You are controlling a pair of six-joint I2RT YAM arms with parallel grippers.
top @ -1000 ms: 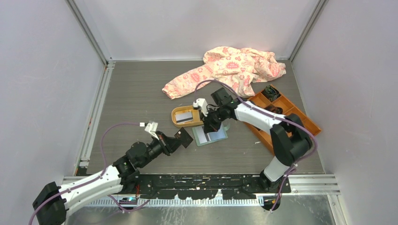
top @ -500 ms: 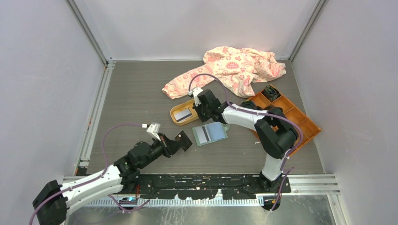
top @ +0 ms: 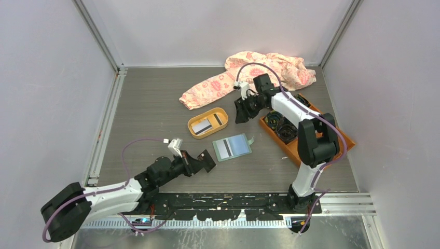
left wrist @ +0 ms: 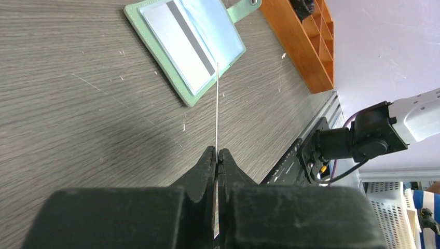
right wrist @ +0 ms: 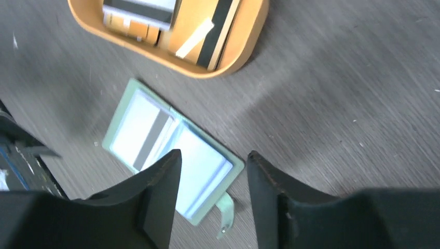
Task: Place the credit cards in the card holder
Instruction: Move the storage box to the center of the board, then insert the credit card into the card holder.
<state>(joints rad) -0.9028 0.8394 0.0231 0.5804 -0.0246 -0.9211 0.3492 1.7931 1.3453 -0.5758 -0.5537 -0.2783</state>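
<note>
Nearest the bases, the left hand [top: 206,162] had sunk a little lower and closer in than a second before, its fingers pressed together on a credit card [left wrist: 216,104] held edge-on just short of the card holder [top: 239,146]. The right hand [top: 241,111], which had hung over the holder a second earlier and over the orange oval tray [top: 200,137] half a second earlier, had drawn back to the far right beside the orange compartmented box [top: 332,132] and the patterned cloth [top: 259,72], its jaws standing apart and empty. The card holder lay open and flat mid-worktop [top: 155,104], pale green with its snap tab out to the right, a striped card [top: 224,148] in its left pocket. More cards [top: 202,126] lay in the tray just beyond.
</note>
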